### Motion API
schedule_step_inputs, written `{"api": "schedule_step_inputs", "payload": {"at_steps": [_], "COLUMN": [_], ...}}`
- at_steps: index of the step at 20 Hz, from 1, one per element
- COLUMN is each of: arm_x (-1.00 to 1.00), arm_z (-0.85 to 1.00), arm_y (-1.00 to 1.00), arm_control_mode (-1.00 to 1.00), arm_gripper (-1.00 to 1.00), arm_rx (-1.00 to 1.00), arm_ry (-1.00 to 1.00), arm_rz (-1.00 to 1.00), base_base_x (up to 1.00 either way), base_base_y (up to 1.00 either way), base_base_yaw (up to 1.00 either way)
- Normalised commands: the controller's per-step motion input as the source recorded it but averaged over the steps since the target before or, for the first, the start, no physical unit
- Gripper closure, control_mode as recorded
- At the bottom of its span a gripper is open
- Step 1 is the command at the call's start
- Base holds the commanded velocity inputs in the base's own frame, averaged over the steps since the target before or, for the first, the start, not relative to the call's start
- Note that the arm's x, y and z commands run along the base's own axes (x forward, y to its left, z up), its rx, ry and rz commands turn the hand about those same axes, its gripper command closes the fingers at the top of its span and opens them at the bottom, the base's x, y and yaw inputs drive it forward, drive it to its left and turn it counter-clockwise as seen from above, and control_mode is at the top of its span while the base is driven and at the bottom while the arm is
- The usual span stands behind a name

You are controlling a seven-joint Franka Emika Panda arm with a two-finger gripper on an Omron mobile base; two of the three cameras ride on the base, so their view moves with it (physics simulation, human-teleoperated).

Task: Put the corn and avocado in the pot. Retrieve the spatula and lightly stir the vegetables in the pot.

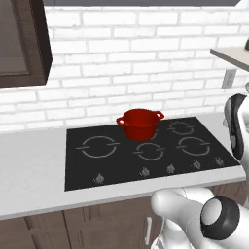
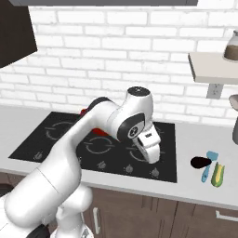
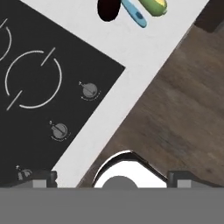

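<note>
The red pot (image 1: 140, 122) stands on the black cooktop (image 1: 87, 170) at its back middle; in the right base view the arm hides most of it, leaving a red sliver (image 2: 98, 132). On the white counter right of the cooktop lie the dark avocado (image 2: 201, 162) (image 3: 108, 9), a blue spatula (image 2: 209, 166) (image 3: 133, 13) and the yellow-green corn (image 2: 217, 174) (image 3: 155, 5), close together. My gripper (image 2: 152, 159) (image 3: 113, 178) hangs over the cooktop's front right part, left of the three items. It is open with nothing between its fingertips (image 3: 41, 178).
Control knobs (image 3: 89, 90) line the cooktop's front edge. A shelf (image 2: 211, 65) with a jar juts from the brick wall at the right, above a wall outlet (image 2: 214, 91). A dark cabinet (image 1: 22, 44) hangs at upper left. Wooden cabinet fronts (image 3: 183, 109) run below the counter.
</note>
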Motion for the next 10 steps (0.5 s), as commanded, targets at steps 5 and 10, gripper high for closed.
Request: {"api": "schedule_step_inputs", "payload": {"at_steps": [5, 10], "arm_x": [-0.08, 0.10], "arm_z": [-0.41, -0.30], "arm_y": [-0.99, -0.42], "arm_control_mode": [-1.00, -1.00], "arm_gripper": [-1.00, -1.00], "arm_rx": [0.20, 0.04], "arm_ry": [-0.05, 0.00], "arm_rz": [0.00, 0.01], "base_base_x": [0.00, 0.00], "base_base_y": [0.00, 0.00], "base_base_yaw": [0.00, 0.00]}}
